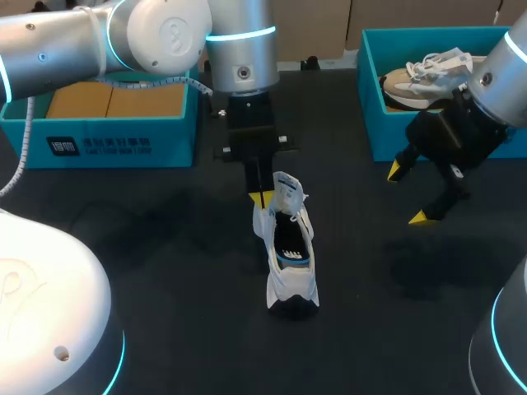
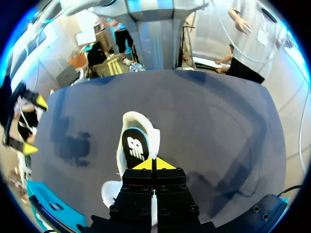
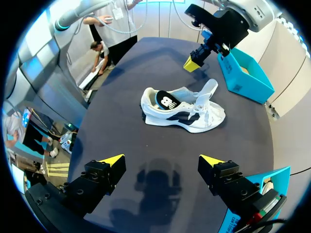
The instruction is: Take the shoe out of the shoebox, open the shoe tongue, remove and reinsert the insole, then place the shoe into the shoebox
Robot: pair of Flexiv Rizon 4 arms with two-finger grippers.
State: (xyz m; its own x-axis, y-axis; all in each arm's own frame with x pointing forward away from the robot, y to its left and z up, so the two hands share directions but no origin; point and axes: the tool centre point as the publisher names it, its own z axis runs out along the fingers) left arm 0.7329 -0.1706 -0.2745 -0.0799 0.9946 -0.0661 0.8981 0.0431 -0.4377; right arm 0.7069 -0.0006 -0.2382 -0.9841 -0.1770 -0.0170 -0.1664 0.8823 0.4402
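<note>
While the white shoe (image 1: 290, 247) stands on its sole in the middle of the dark table (image 1: 165, 271), toe toward the far side and heel toward the near side, both arms hang above the tabletop without holding it. The left gripper (image 1: 260, 196) points down at a slant toward the shoe's far end, just to the left of the raised tongue (image 1: 286, 188). Its yellow tips are pressed together, and the left wrist view shows nothing between them. From that view the shoe lies directly under and ahead of the fingers, with the dark insole (image 1: 288, 239) showing in the opening ahead of the tips. The right wrist view shows the tips slightly apart from the tongue's upper edge, though I cannot tell whether they brush it.

The right gripper (image 1: 408, 194) hangs well to the right of the shoe over bare table, its fingers spread wide and empty. The shoe sits ahead of it, side-on, and well apart from it.

Far right, just behind that gripper, stands the right shoebox (image 1: 370, 90), teal, with a second shoe (image 1: 420, 78) inside. The left shoebox (image 1: 115, 140), also teal, sits at the far left with brown cardboard in it.
</note>
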